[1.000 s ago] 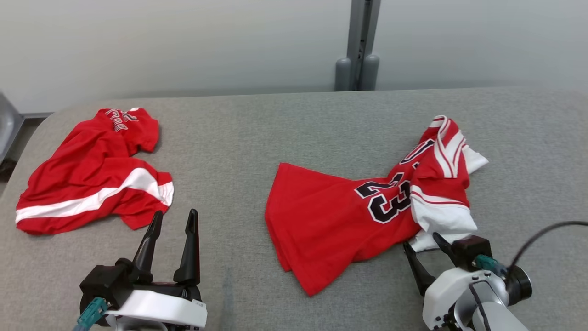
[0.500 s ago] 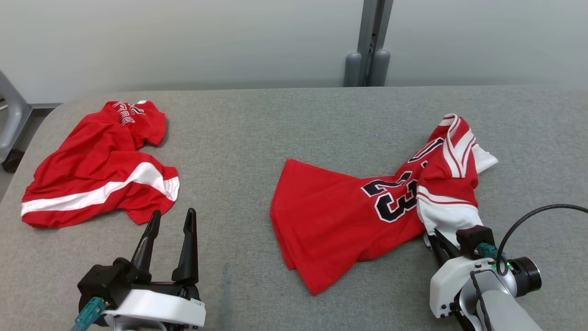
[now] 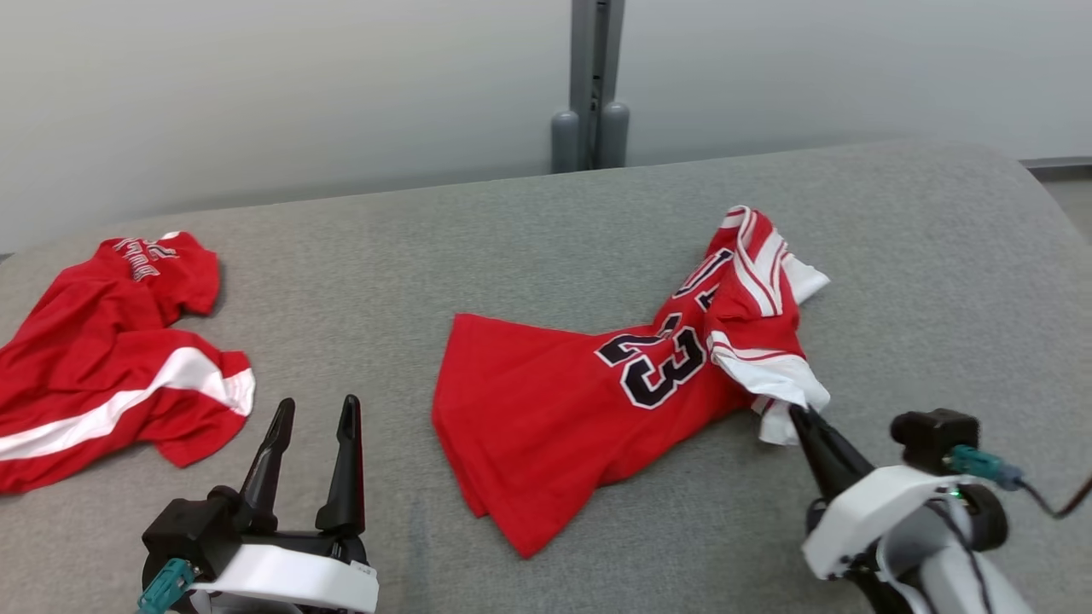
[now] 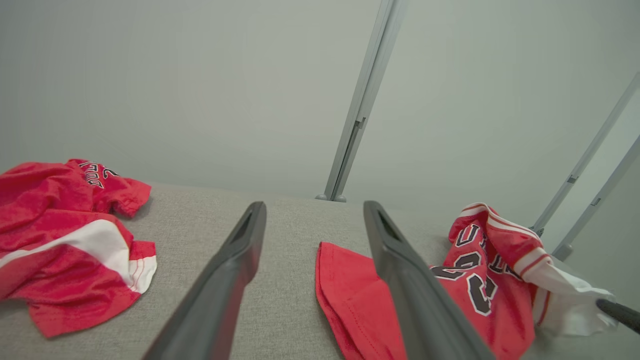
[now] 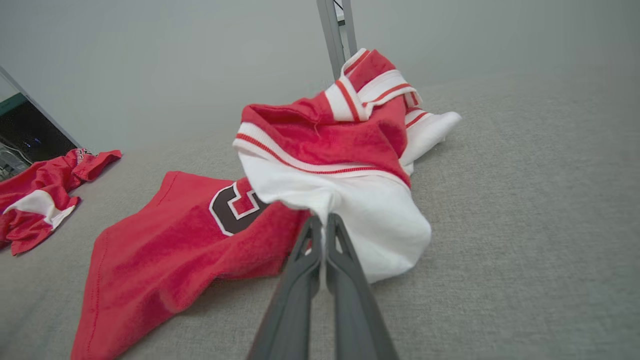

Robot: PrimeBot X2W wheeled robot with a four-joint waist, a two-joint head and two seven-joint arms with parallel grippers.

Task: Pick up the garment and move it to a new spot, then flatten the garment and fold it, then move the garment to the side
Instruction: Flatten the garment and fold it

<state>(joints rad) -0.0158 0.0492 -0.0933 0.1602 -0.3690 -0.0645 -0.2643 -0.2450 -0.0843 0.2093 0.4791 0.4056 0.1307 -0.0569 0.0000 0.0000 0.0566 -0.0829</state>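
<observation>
- Jersey [image 3: 580, 409], red, dark "23" on it, white-and-red trim: it lies crumpled right of centre on the grey padded table [image 3: 529, 239]. The plain red hem end spreads fairly flat toward my side. The trimmed end is bunched up at the far right.
- Right gripper [image 5: 324, 220]: in its wrist view I see the two dark fingers pressed together, pinching a fold of the jersey's white fabric at their tips. The white cloth gathers to a point there. That fold is clear of the table.
- Left gripper [image 3: 316, 402]: jaws wide open and empty. It sits at the lower left of the head view with its fingers pointing up that view, over bare table between the two garments.
- Second red garment [image 3: 102, 375], with a broad white stripe and some lettering I cannot read: rumpled at the table's left end, well apart from the jersey.
- Grey post [image 3: 590, 77]: upright behind the table's far edge, against a pale wall [image 3: 256, 85].
</observation>
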